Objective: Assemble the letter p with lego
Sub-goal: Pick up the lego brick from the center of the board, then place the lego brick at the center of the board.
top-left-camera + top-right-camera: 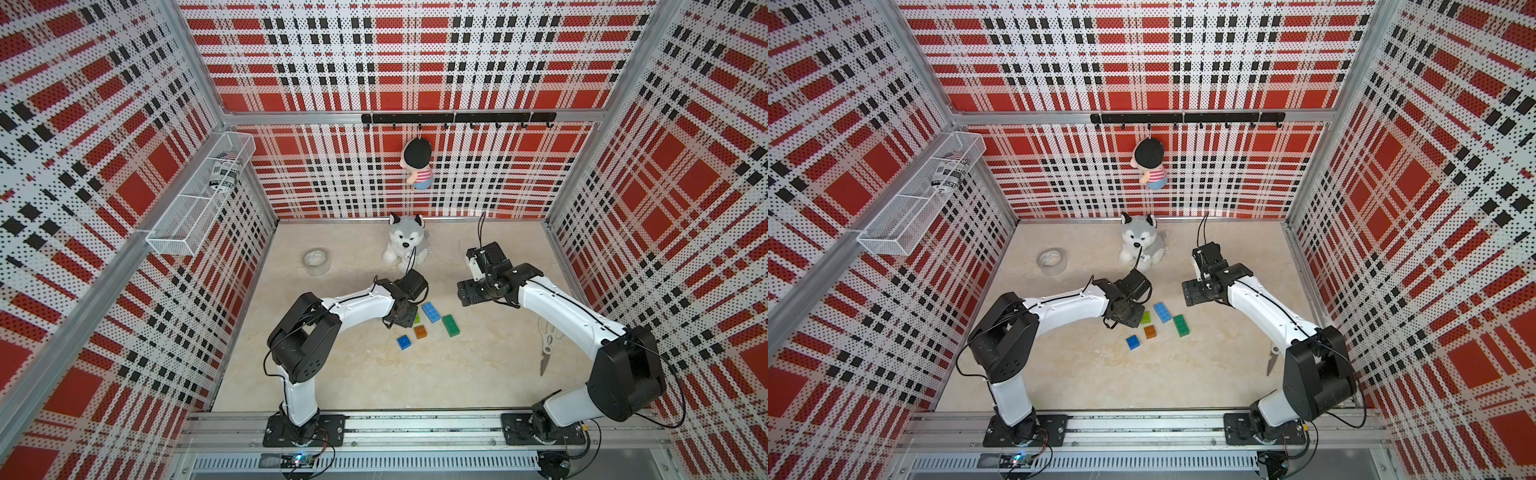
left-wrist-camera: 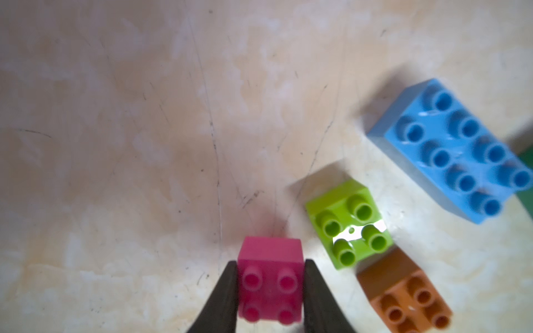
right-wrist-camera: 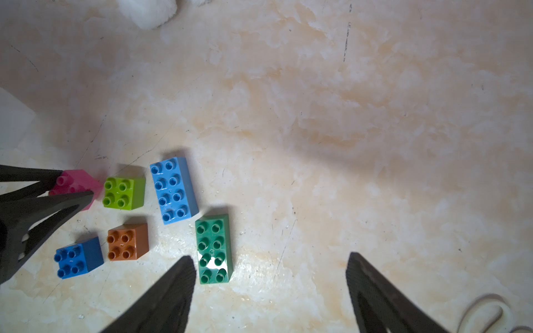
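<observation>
My left gripper (image 2: 271, 263) is shut on a pink lego brick (image 2: 270, 288), studs facing the wrist camera, low over the table. The arm hides this brick in both top views. Beside it lie a lime brick (image 2: 349, 223), an orange brick (image 2: 403, 294) and a long light blue brick (image 2: 452, 150). A long dark green brick (image 3: 214, 248) and a dark blue brick (image 3: 78, 256) lie nearby. All the bricks are apart, and no letter p is in view. My right gripper (image 3: 270, 258) hangs open and empty to the right of the bricks (image 1: 431, 311).
A clear tape roll (image 1: 316, 261) sits at the back left and a plush husky (image 1: 405, 243) at the back middle. Scissors (image 1: 548, 343) lie under the right arm. A doll (image 1: 417, 164) hangs on the back wall, and a wire basket (image 1: 199, 195) is fixed to the left wall.
</observation>
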